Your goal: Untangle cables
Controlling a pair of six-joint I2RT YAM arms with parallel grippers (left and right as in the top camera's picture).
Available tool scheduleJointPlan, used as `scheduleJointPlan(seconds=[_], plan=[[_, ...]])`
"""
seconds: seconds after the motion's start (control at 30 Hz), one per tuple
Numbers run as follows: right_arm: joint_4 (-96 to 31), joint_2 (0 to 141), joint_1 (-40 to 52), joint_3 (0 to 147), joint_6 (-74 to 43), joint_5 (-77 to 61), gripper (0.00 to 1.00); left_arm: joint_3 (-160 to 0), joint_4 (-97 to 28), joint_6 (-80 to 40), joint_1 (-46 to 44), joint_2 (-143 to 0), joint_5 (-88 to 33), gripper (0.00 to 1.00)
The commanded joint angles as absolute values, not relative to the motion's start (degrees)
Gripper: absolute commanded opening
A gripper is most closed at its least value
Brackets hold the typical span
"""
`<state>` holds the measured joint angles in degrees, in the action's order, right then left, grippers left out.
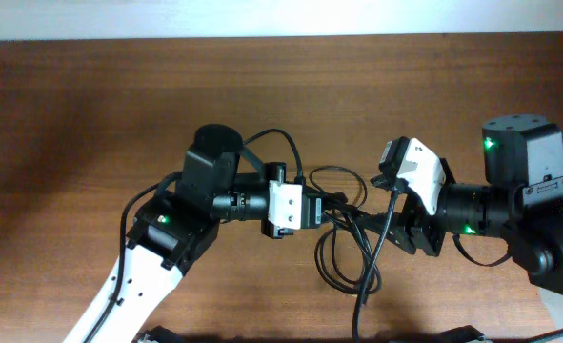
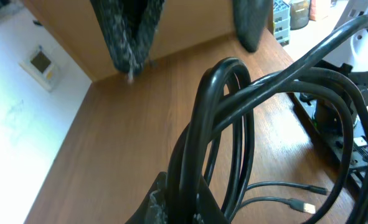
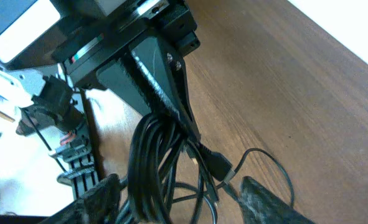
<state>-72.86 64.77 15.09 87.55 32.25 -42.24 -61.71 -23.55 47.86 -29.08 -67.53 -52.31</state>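
The cables (image 3: 147,168) run off the picture's bottom edge and cover the tips of the left pincer (image 3: 185,127).

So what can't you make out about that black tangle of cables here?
How many cables: left wrist view, strands overlap and blur close to the lens.
Knotted or merely looped: right wrist view, the left claw covers the bundle's top.
Right claw fingertips: right wrist view, blurred above the bottom edge.
Which plug belongs to which cable: left wrist view, the cords vanish behind the bundle.
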Motion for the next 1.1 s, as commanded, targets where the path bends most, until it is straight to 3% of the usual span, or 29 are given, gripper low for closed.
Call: scheduleJointPlan(seconds=[0.0, 0.2, 0.3, 0.43, 0.5, 0.53, 0.67, 0.7, 0.73, 0.77, 0.93, 1.07], plan=[[-73.0, 64.1, 15.0, 88.1, 32.8, -43.6, 0.59, -62.0, -20.9, 48.3, -30.7, -67.5, -54.2, 0.00], [-74.0, 64.1, 15.0, 88.1, 36.9, -47.2, 0.59, -62.0, -16.7, 44.1, -30.8, -68.4, -52.8, 0.00], [-74.0, 64.5, 15.0, 88.1, 37.1, -47.2, 0.45, -62.0, -14.6, 41.2, -30.8, -69.6, -53.7, 0.00], [-74.2, 66.2, 15.0, 88.1, 37.1, -47.2, 0.38, -62.0, -13.2, 41.1, -30.8, -69.6, -54.7, 0.00], [-74.1, 66.9, 15.0, 88.1, 37.1, -47.2, 0.20, -62.0, -13.3, 41.1, -30.8, -69.6, -54.7, 0.00], [-74.1, 66.9, 15.0, 88.1, 37.1, -47.2, 0.06, -62.0, -13.3, 41.1, -30.8, -69.6, -54.7, 0.00], [-74.1, 66.8, 15.0, 88.1, 37.1, -46.7, 0.04, -62.0, -13.3, 40.7, -30.8, -69.6, -54.7, 0.02], [-74.1, 66.8, 15.0, 88.1, 37.1, -46.2, 0.04, -62.0, -13.3, 39.7, -30.7, -69.6, -54.7, 0.05], [-74.1, 66.8, 15.0, 88.1, 37.1, -45.9, 0.04, -62.0, -13.4, 39.0, -30.7, -69.6, -54.6, 0.19], [-74.0, 66.8, 15.0, 88.1, 37.1, -45.9, 0.04, -62.0, -13.9, 36.9, -30.7, -69.6, -53.2, 0.99], [-72.2, 64.2, 14.9, 88.1, 37.1, -45.9, 0.04, -62.0, -19.2, 22.0, -29.5, -69.6, -44.3, 0.99], [-72.2, 62.1, 14.9, 88.1, 37.1, -45.8, 0.04, -62.0, -21.5, 22.1, -27.5, -69.4, -45.6, 0.99]])
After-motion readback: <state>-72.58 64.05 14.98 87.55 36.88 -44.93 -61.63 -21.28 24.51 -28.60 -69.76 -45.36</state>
